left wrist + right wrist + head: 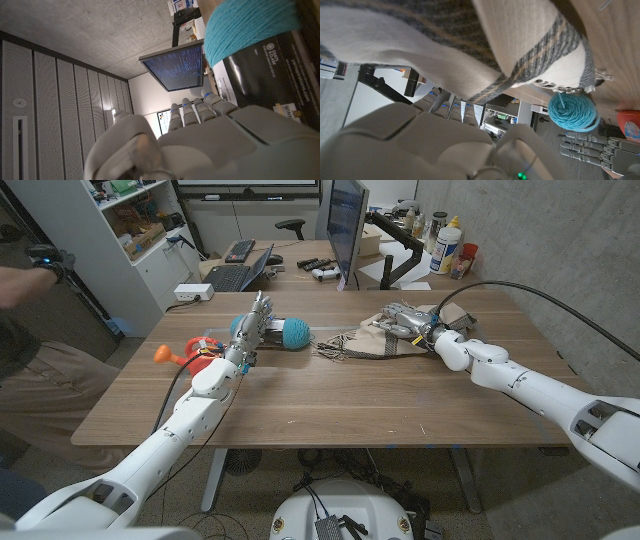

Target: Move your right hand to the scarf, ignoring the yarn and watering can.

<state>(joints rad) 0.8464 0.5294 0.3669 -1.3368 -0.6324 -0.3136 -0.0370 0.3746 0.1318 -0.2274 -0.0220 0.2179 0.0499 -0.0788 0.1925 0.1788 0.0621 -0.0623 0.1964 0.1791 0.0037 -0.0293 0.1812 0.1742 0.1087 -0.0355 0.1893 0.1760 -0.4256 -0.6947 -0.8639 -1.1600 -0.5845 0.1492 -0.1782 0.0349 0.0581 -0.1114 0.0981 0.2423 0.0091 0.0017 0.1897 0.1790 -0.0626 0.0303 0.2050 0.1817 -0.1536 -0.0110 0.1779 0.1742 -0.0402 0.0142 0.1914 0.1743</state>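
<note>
The left hand (253, 326) stands in front of the yarn (289, 332), hiding the ball's near end, and the left forearm covers a small part of the orange watering can (185, 352). The right hand (406, 321) lies over the scarf (370, 340), so the cloth beneath it cannot be told, but the hand is open and not gripping it. In the right wrist view the scarf (445, 45) runs off the picture's edge. A person (40, 350) is cut off at the head view's edge.

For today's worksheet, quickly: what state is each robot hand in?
Left hand: open, fingers straight beside the teal yarn.
Right hand: on the scarf; open, not gripping it.
</note>
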